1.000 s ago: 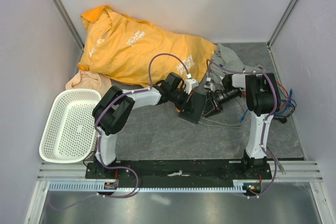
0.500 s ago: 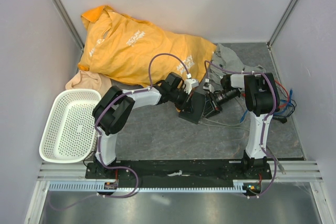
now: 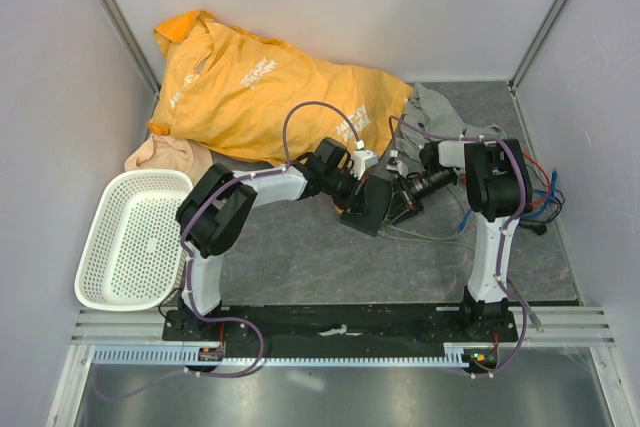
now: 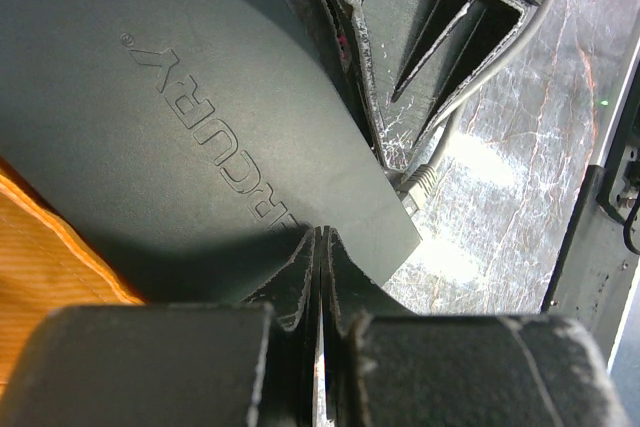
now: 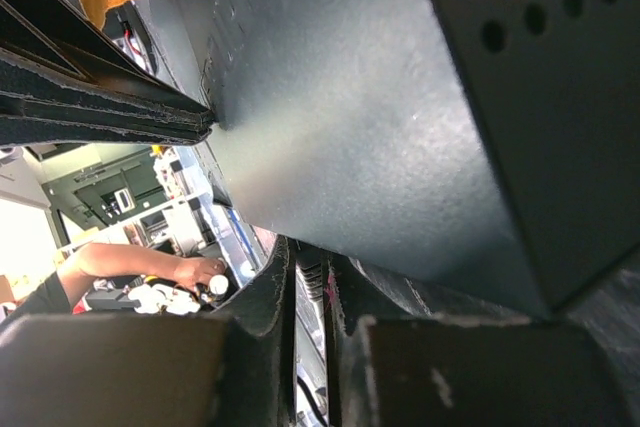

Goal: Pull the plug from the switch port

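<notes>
Grey marbled table [image 3: 300, 257]. Big orange shirt [image 3: 260, 87], crumpled, lies at the far-left corner. White perforated plastic basket [image 3: 150, 175] sits at the left edge. Grey cloth [image 3: 440, 107] is at the far right and a beige cloth [image 3: 165, 155] by the basket's far rim, both partly tucked under the shirt.

Both arms meet mid-table over the switch box [image 3: 368, 205], a flat matte-black slab w/ embossed lettering, tilted up off the surface. From above it's half hidden by the wrists.

Left gripper [image 4: 318, 237]: fingers pressed right together, tips touching the slab's edge. Can't tell if anything thin is pinched btwn them.

Right gripper [image 5: 310, 282] is at the slab's opposite edge, jaws drawn close w/ a slim gap. What's in the gap is too dark to make out, so can't say it has the plug. Vs a sec ago those jaws have narrowed and the hand has stayed where it was. Box and left arm look unmoved.

Grey cable [image 4: 480, 77] runs down past a ribbed right finger to the plug [image 4: 418, 183], small and pale, at the slab's corner. The switch port itself is hidden behind it.
</notes>
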